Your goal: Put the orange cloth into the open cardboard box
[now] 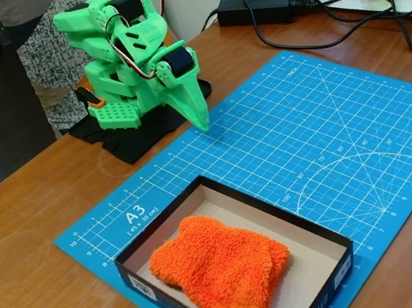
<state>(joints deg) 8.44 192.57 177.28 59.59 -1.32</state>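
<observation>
Orange cloth [222, 269]: rumpled, lying inside the open cardboard box [335, 275] at the near corner of the blue cutting mat [328, 124]. Green arm folded at the mat's far edge; gripper [197, 112] jaws pressed together, empty, tip pointing down.

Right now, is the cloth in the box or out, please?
In: the cloth lies rumpled on the box's beige floor, inside its dark walls.

A wooden table [35, 272] carried a blue cutting mat [307, 136] at centre, the arm's black base [135, 138] upper left, and power adapters [256, 8] at top.
</observation>
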